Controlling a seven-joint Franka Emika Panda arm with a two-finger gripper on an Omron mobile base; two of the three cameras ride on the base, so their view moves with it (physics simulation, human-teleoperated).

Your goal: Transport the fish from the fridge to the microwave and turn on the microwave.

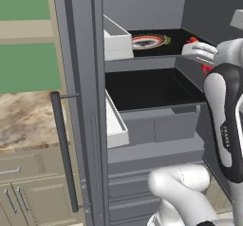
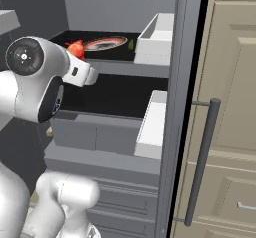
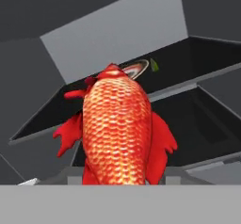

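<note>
- From my remote station I see the hand [image 1: 195, 52] at the front edge of the open fridge [image 1: 85, 101], level with the upper shelf [image 1: 142, 63].
- The hand is closed on the fish [image 3: 120, 131]; in the hand view its scaled red-orange body stands directly ahead of the fingers, whose tips are hidden behind it.
- In the left base view only small red parts of the fish [image 1: 191, 41] show above and below the hand. In the right base view the fish [image 2: 76, 48] shows just behind the wrist.
- The fish is held clear of the shelf surface, at its front, not resting on it.
- Below the hand, the next shelf is dark, with a grey drawer front [image 1: 159, 125] under it.
- Farther in on the upper shelf lies a round patterned plate [image 1: 149, 41], apart from the fish.
- A small green item [image 2: 131, 44] lies just beside the plate; I cannot tell what it is.
- White door bins [image 2: 156, 38] stand on the open door side.
- The long dark bar handle [image 1: 64, 149] runs down the door edge.
</note>
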